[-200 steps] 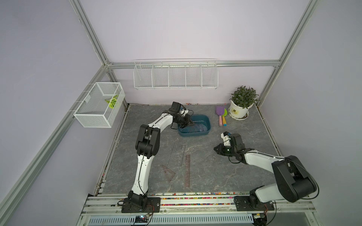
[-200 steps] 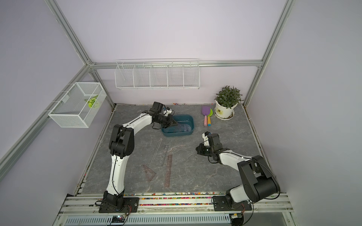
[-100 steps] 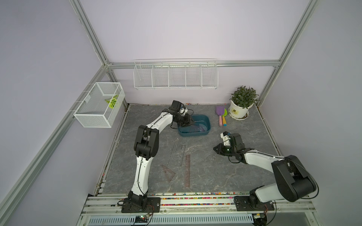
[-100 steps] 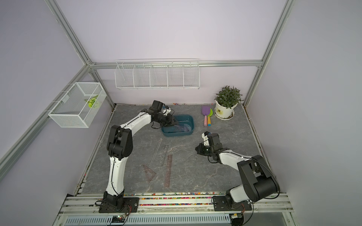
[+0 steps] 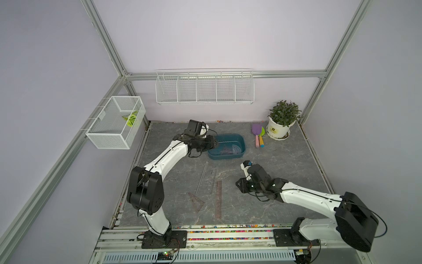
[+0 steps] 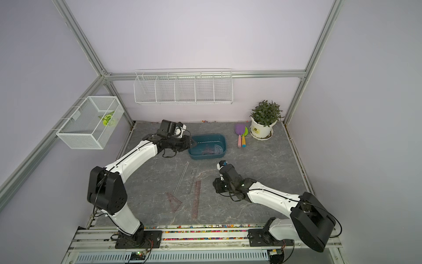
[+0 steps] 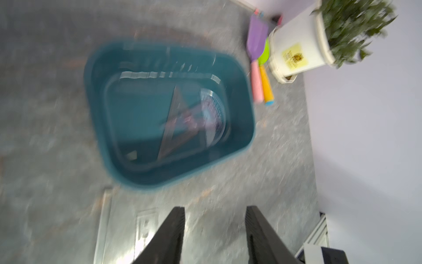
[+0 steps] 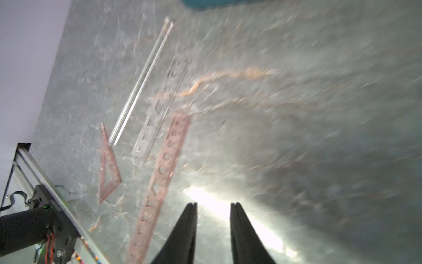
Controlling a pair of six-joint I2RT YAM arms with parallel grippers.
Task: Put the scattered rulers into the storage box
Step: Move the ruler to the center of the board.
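A: How are the fingers being held?
B: Both pairs are being held spread, empty: left gripper (image 7: pixel 215 208) just beside the storage box (image 5: pixel 225 156), right gripper (image 8: pixel 213 203) above the table (image 5: pixel 285 164).
A: And the rulers (image 5: pixel 218 198)?
B: Four are being left lying on the table; others are being kept inside the box.
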